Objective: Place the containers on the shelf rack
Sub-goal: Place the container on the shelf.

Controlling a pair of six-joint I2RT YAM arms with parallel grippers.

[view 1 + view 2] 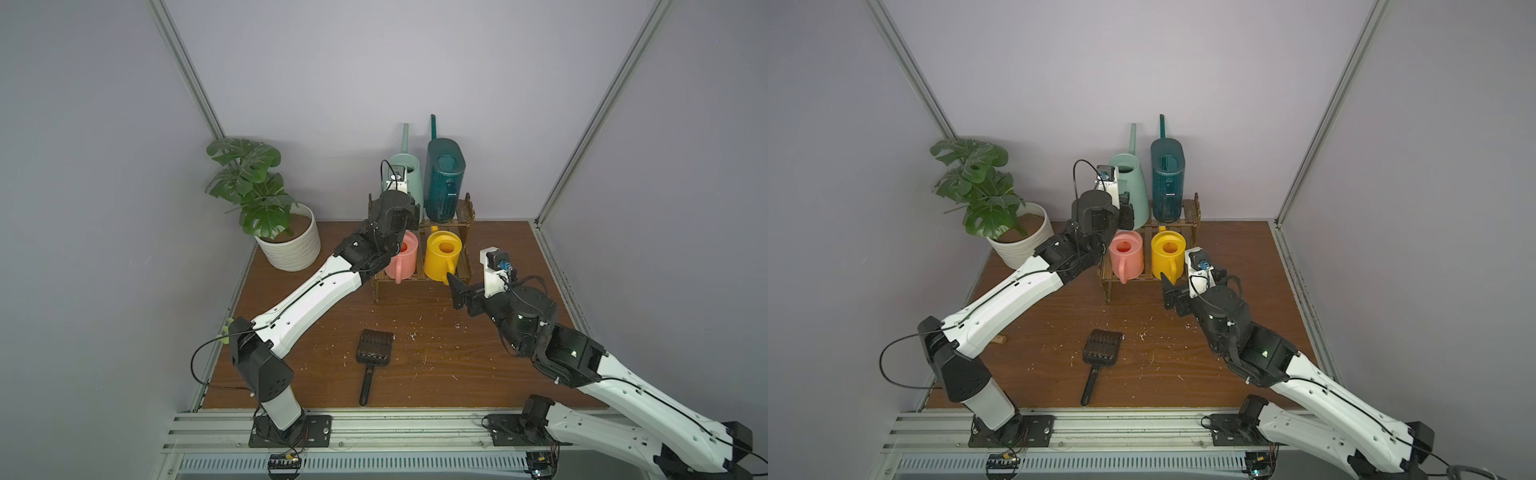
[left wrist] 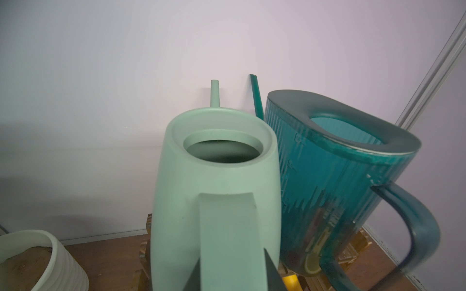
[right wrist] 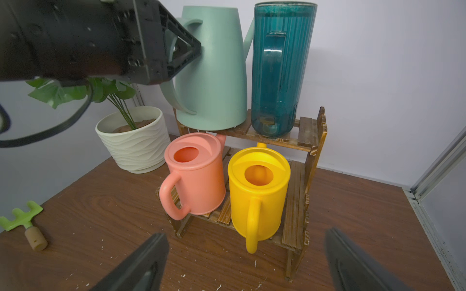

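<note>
The shelf rack [image 1: 465, 216] [image 3: 295, 206] stands at the back of the table. On its upper tier are the mint-green container [image 1: 411, 174] [image 2: 214, 181] [image 3: 216, 75] and the dark-teal container [image 1: 444, 183] [image 2: 327, 176] [image 3: 280, 75], side by side with a narrow gap between them. The pink container [image 1: 405, 257] [image 3: 196, 181] and the yellow container [image 1: 442, 255] [image 3: 259, 201] sit on the lower tier. My left gripper [image 1: 1127, 216] [image 2: 232, 274] is shut on the mint-green container's handle. My right gripper [image 1: 455, 291] [image 3: 247, 235] is open and holds nothing, just in front of the yellow container's handle.
A plant in a white ribbed pot [image 1: 291, 245] stands left of the rack. A black slotted scoop [image 1: 374, 349] lies mid-table near the front. A small green hand rake [image 3: 22, 219] lies at the left edge. The back wall is close behind the rack.
</note>
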